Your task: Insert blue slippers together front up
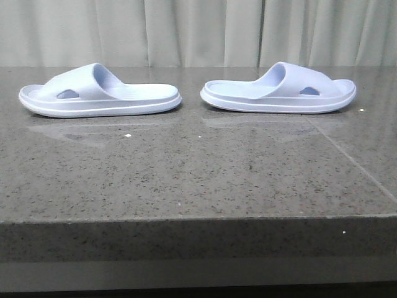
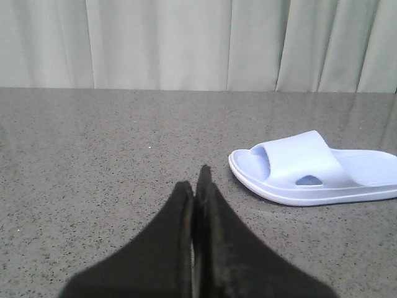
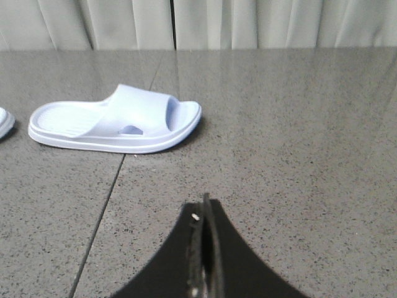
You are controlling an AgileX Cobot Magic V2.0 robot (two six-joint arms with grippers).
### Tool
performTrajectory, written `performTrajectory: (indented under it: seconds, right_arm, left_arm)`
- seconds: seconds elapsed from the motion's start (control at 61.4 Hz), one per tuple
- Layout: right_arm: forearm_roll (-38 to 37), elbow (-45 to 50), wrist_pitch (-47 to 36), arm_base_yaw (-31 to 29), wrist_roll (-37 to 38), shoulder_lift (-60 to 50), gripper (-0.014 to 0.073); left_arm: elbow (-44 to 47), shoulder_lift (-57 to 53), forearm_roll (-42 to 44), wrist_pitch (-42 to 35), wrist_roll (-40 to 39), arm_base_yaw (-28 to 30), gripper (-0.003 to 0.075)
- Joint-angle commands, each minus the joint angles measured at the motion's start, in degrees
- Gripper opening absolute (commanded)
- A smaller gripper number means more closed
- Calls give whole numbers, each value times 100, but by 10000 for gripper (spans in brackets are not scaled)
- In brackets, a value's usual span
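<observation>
Two pale lavender-blue slippers lie flat on the grey speckled table, heels facing each other. The left slipper [image 1: 99, 93] has its toe pointing left; it also shows in the left wrist view [image 2: 313, 169]. The right slipper [image 1: 279, 90] has its toe pointing right; it also shows in the right wrist view [image 3: 118, 121]. Neither arm shows in the front view. My left gripper [image 2: 195, 183] is shut and empty, short of the left slipper. My right gripper [image 3: 203, 208] is shut and empty, short of the right slipper.
The table's front edge [image 1: 198, 217] runs across the lower front view. A seam [image 1: 353, 162] crosses the tabletop on the right. Pale curtains [image 1: 198, 31] hang behind the table. The edge of the other slipper [image 3: 3, 122] shows in the right wrist view.
</observation>
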Motion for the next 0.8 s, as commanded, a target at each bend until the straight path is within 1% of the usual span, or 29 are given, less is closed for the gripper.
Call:
performTrajectory:
  seconds: [0.0, 0.098, 0.146, 0.179, 0.195, 0.212, 0.228, 0.244, 0.293, 0.309, 0.342, 0.358, 0.374, 0.391, 0.407, 0.456, 0.488, 0.505, 0.537, 0.586, 0.781]
  right_arm:
    - [-121, -279, -392, -33, 1, 306, -60]
    - [-121, -279, -422, -33, 1, 352, -40]
    - [-121, -279, -430, -33, 1, 346, 3]
    - [-121, -279, -433, -33, 1, 346, 56]
    - [-121, -279, -433, -33, 1, 346, 97]
    - [-121, -279, -433, -33, 1, 346, 127]
    - [-121, -279, -433, -33, 1, 346, 176]
    - [-121, -279, -433, -33, 1, 346, 212]
    - [-121, -279, -433, -33, 1, 346, 364]
    - [-121, -279, -433, -33, 1, 346, 402]
    - [-121, -279, -433, -33, 1, 346, 472]
    - [-121, -279, -433, -33, 1, 346, 519]
    - [-121, -279, -433, -33, 1, 346, 549]
    - [-121, -279, -433, -33, 1, 346, 589]
    - [-121, -279, -433, -33, 1, 346, 613]
    - [-121, -279, -427, -33, 1, 346, 668]
    - [-121, -279, -427, -33, 1, 346, 655]
    - [-121, -279, -433, -33, 1, 346, 648]
    - [-121, -279, -433, -33, 1, 346, 640]
    - [-121, -279, -433, -33, 1, 346, 640]
    - [-121, -279, -432, -33, 1, 346, 642]
  left_arm:
    - [-263, 266, -5, -393, -53, 14, -20]
    - [-263, 281, -32, -420, -53, 14, -15]
    - [-263, 281, -67, -431, -53, 14, 8]
    - [-263, 281, -67, -431, -53, 14, 43]
    - [-263, 281, -67, -431, -53, 14, 62]
    - [-263, 281, -67, -431, -53, 14, 93]
    - [-263, 281, -67, -431, -53, 14, 116]
    - [-263, 281, -67, -431, -53, 14, 155]
    - [-263, 281, -67, -431, -53, 14, 251]
    - [-263, 281, -67, -431, -53, 14, 305]
    - [-263, 281, -67, -431, -53, 14, 384]
    - [-263, 281, -67, -431, -53, 14, 443]
    - [-263, 281, -67, -431, -53, 14, 500]
    - [-263, 281, -67, -431, -53, 14, 536]
    - [-263, 281, -67, -431, -53, 14, 585]
    - [-263, 281, -67, -431, -53, 14, 662]
    - [-263, 281, -67, -431, -53, 14, 704]
    - [-263, 281, -67, -431, -53, 14, 711]
    - [-263, 281, -67, -431, -53, 14, 697]
    - [-263, 281, -67, -431, -53, 14, 673]
    - [-263, 281, -67, -431, -53, 14, 635]
